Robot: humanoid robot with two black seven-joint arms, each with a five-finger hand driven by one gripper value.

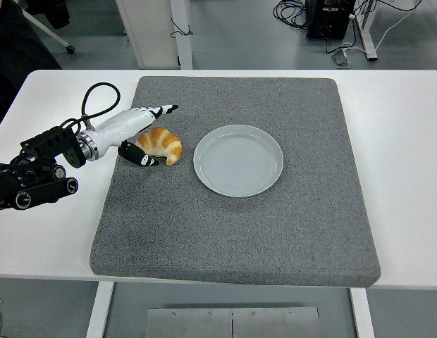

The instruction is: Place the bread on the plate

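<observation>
A golden croissant (161,144) lies on the grey mat (239,225), just left of an empty pale plate (238,160). My left hand (149,134) reaches in from the left with its fingers spread around the croissant: the long fingers (159,110) pass behind it and the thumb (142,159) lies in front of it, at its near left side. The hand is open and the croissant rests on the mat. The right arm is out of view.
The mat covers most of the white table (409,176). A black cable (95,95) loops above my left forearm. A dark shape shows at the top left corner.
</observation>
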